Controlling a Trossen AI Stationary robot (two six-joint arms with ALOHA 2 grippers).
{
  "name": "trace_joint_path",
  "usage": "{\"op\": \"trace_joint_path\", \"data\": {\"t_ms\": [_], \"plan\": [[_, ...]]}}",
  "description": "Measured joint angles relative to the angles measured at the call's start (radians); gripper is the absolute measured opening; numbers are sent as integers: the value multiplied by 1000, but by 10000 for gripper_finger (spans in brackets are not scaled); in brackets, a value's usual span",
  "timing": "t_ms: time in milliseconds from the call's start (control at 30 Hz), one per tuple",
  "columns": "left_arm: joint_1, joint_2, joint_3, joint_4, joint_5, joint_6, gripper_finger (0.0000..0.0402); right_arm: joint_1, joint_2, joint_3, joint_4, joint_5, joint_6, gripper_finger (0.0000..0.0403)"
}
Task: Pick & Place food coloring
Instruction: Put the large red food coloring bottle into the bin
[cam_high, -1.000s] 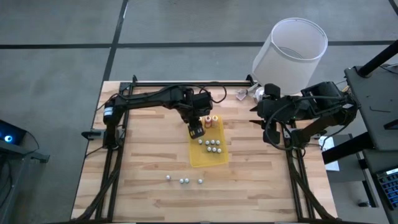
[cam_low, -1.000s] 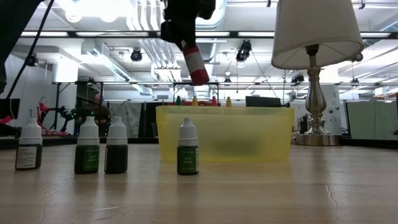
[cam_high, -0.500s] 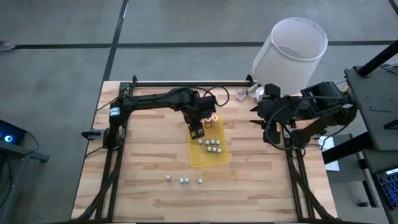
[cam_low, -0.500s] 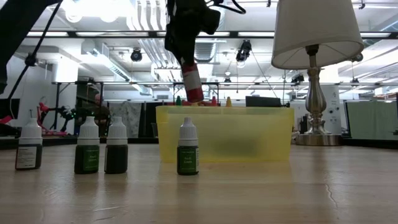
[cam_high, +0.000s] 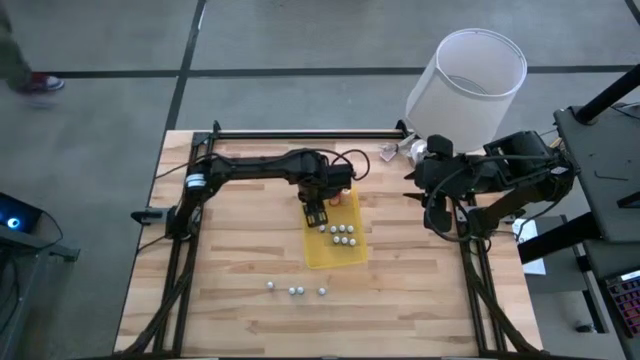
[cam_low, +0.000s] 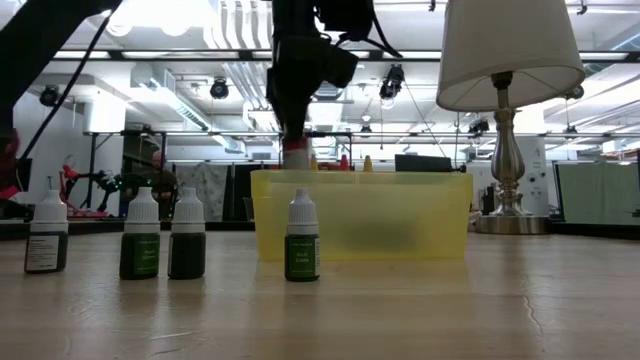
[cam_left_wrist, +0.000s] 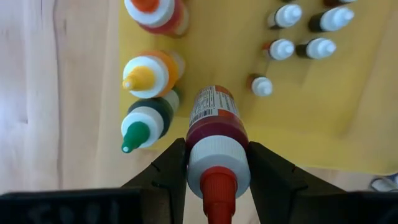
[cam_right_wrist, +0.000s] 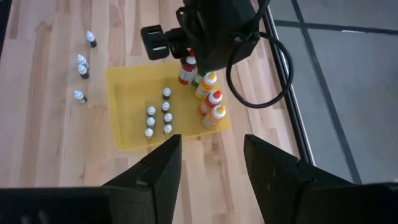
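On wood table (cam_high: 240, 270): yellow tray (cam_high: 352, 254); left claw (cam_left_wrist: 217, 163) grips red bottle (cam_left_wrist: 214, 124); right claw (cam_right_wrist: 211, 163) open.

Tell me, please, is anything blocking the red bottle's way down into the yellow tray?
Nothing visible. The left claw holds the red bottle over bare tray floor, beside the green bottle.

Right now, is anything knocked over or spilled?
No spill shows. The bottles in the yellow tray stand upright. The left gripper holds a red bottle over it. Four small bottles are out on the table, also upright.
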Motion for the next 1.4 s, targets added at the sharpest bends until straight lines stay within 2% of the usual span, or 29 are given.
{"op": "trace_joint_path", "data": {"t_ms": [900,1400], "plan": [[1,3,-217,153,-27,5,115,0,0,0,0,-1,12,167],[1,2,-228,175,-20,6,120,0,0,0,0,0,11,167]]}}
